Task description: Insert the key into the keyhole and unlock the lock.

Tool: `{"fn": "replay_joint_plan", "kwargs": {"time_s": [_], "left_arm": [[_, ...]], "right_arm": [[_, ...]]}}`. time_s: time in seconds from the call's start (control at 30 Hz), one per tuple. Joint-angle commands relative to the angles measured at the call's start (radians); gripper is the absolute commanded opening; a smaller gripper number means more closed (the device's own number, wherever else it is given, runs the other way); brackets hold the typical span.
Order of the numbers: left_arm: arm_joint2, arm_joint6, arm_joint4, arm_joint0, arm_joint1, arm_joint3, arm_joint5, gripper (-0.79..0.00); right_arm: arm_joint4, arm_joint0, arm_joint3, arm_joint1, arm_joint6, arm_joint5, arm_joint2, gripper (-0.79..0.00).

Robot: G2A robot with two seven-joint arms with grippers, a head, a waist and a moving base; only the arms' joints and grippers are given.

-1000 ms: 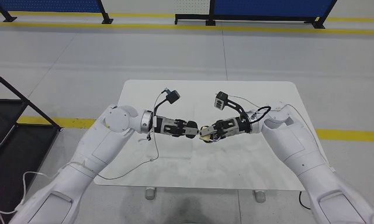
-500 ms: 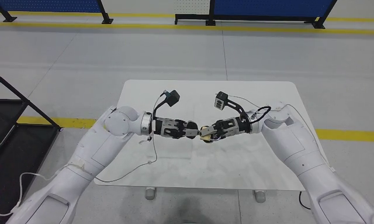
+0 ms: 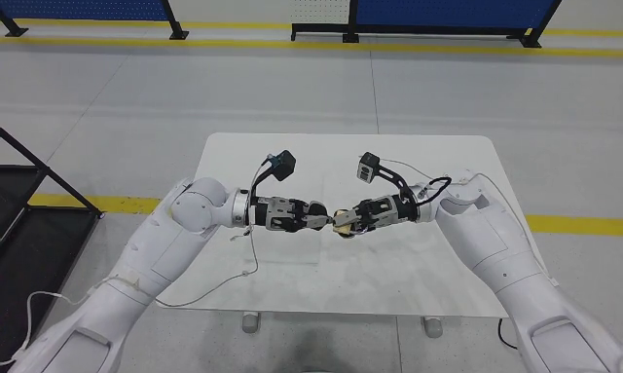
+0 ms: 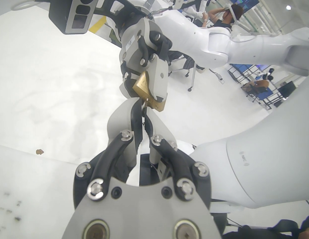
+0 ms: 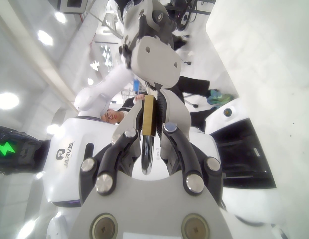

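Right wrist view: holds lock [image 5: 147, 115] clamped in right gripper [image 5: 152, 103], long axis along fingers, shackle [image 5: 146, 155] toward wrist, other end facing left gripper [image 4: 143, 106], pinching key [image 4: 144, 104], above table [image 3: 292, 159] middle.

The small golden brass padlock [image 5: 147, 115] has a dull brushed body and a glossy chromed shackle [image 5: 146, 155]; the thin silver key [image 4: 143, 104] is bare metal. The white table [image 3: 438, 159] looks smooth and matt.

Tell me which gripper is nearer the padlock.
Right: the right gripper clamps the padlock. The left gripper is at its end, holding the key against it.
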Motion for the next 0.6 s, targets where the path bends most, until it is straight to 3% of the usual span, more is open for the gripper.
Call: {"fn": "replay_joint_plan", "kwargs": {"time_s": [0.0,0.57], "left_arm": [[-0.001,0.005,0.006,0.004,0.001,-0.006,0.002,-0.785],[-0.02,0.095,0.13,0.025,0.006,-0.05,-0.022,-0.785]], "right_arm": [[0.0,0.0,0.0,0.0,0.0,0.0,0.0,-0.785],[0.0,0.0,0.0,0.0,0.0,0.0,0.0,-0.785]]}}
